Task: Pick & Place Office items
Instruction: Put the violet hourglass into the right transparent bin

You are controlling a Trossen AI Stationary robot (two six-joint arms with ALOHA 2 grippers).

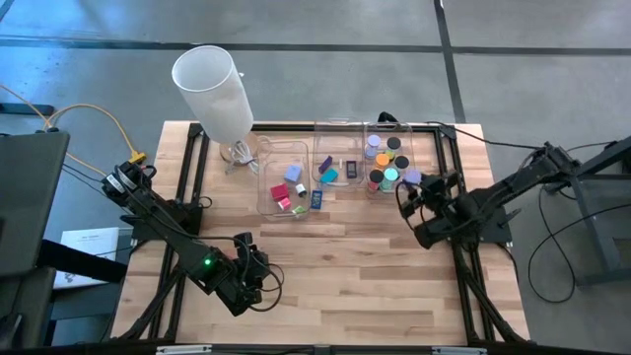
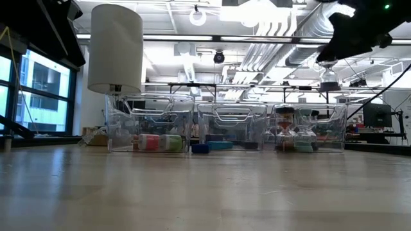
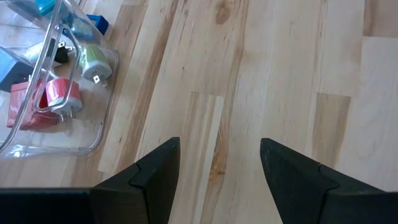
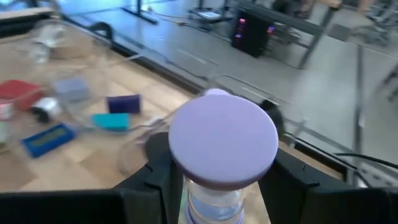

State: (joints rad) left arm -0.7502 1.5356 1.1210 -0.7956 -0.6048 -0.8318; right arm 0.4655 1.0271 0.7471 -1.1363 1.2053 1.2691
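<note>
Three clear bins stand in a row at the table's far side. The left bin (image 1: 284, 177) holds red, pink and lavender blocks, the middle bin (image 1: 337, 158) flat blue and teal rectangles, and the right bin (image 1: 387, 153) round-lidded pieces. One dark blue rectangle (image 1: 316, 198) lies flat on the table in front of the bins. My right gripper (image 1: 406, 194) is just right of the right bin, shut on a small lavender-lidded jar (image 4: 222, 140). My left gripper (image 1: 251, 258) hovers open near the table's near edge, over bare wood (image 3: 217, 149). My right gripper pinches the lavender-lidded jar between its two fingers, on the clear body (image 4: 211, 199) just under the round lid. One finger (image 4: 155, 168) stands on each side. The jar sits upright and lifted clear, higher than the bins' rims in the low view (image 2: 329, 78).
A tall white cylinder (image 1: 212, 89) stands at the far left corner, behind the left bin. A black frame (image 1: 187, 168) runs along the table's edges. Open wood (image 1: 345, 256) lies between the bins and the near edge.
</note>
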